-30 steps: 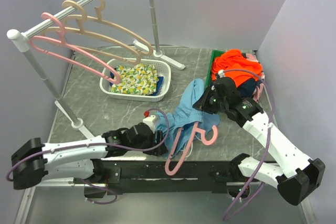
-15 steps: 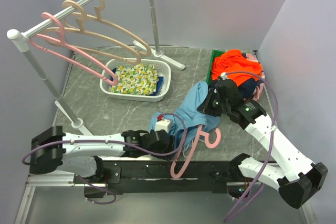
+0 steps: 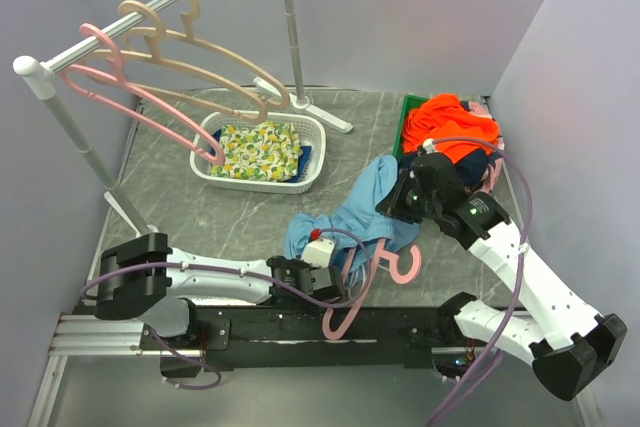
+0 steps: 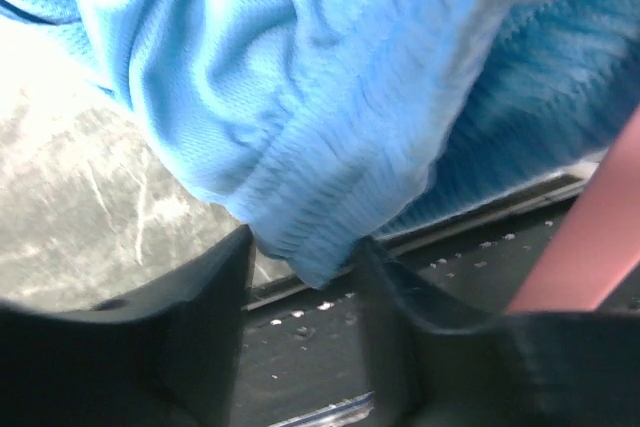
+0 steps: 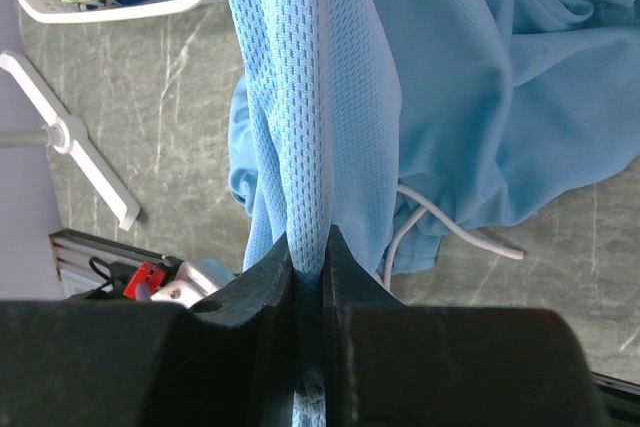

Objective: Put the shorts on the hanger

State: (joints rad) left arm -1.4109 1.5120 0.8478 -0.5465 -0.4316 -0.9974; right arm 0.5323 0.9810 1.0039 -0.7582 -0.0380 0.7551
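1. The light blue thin athletic shorts (image 3: 362, 209) lie crumpled on the grey marbled tabletop (image 3: 210, 217), near its middle.
2. The slim salmon-pink plastic hanger (image 3: 334, 327) lies partly under the shorts' near side, reaching over the tabletop's near edge.
3. The left tool (image 4: 300, 257) sits at the shorts' near edge, with bunched cloth between its fingers.
4. The right tool (image 5: 308, 247) pinches a fold on the shorts' far right.
5. A white slatted plastic basket (image 3: 250, 181) stands far left of the shorts.
6. An orange garment (image 3: 455, 117) lies at the far right.
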